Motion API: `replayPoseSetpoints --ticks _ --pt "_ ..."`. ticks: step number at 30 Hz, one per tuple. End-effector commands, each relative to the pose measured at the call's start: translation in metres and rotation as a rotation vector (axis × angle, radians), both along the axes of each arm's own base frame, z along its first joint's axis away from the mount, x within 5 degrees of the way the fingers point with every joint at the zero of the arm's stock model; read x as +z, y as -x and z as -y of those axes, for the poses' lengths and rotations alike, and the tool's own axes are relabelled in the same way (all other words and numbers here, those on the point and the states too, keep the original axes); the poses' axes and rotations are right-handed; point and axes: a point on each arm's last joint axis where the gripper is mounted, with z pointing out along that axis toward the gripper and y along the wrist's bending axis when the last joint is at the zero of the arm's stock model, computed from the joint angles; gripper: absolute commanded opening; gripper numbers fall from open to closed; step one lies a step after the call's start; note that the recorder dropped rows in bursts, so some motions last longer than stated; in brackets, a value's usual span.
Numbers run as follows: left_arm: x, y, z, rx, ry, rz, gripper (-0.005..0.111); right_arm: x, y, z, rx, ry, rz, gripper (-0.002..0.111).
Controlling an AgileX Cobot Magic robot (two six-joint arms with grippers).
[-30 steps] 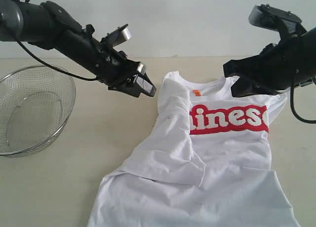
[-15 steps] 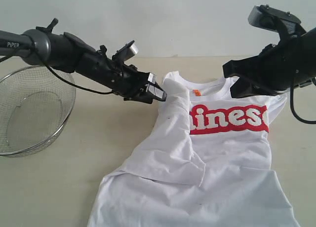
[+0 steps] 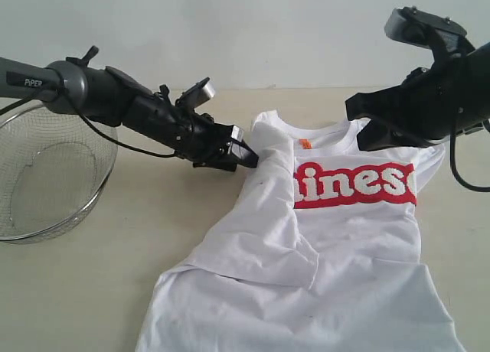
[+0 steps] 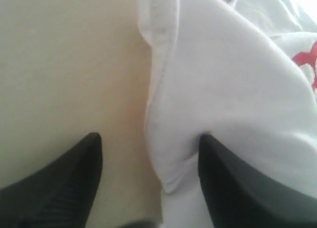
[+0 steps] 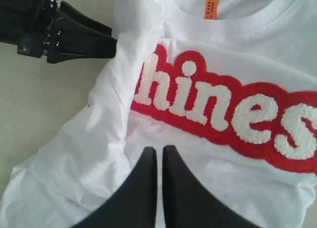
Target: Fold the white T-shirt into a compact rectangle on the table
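Our left claw has dropped from above the table and slid right. It now sits low at the far left shoulder of the shirt, where a second ago it hung higher and clear of the cloth. In the left wrist view the left claw is open. One finger is over bare table and the other is over white cloth, so the folded shoulder edge runs up between them, not yet pinched. The shirt lies chest-up on the right half of the table, collar and orange tag at the far end and hem at the near end. Its left side is already turned in over the chest and hides the start of the red lettering. Our right claw has not moved. It is closed on nothing and hangs over the far right of the shirt, above the lettering. The basket sits well apart at the far left. We judge that the approach is done and a pinch on this shoulder edge comes next, to carry or tidy the left fold. The risk we see is the jaws closing on one layer only, or dragging the fold open. The right side and hem are still unfolded, so most of the folding remains.
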Motion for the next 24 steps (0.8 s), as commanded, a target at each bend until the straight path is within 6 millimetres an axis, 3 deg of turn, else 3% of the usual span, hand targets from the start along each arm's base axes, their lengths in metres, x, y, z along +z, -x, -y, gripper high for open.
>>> replayPoseSetpoints --ticks 1,12,24 --pt "0.0028 0.001 0.0105 -0.006 0.018 0.027 0.054 0.0008 -0.0005 0.0013 -0.002 0.002 0.01 0.0" --pt "0.0031 -0.0007 0.011 0.021 0.034 0.023 0.052 0.0008 -0.0005 0.0013 -0.002 0.002 0.01 0.0" --pt "0.0047 0.0008 0.0125 0.01 0.058 0.01 0.022 0.001 -0.0007 0.0014 -0.005 0.003 0.013 0.0"
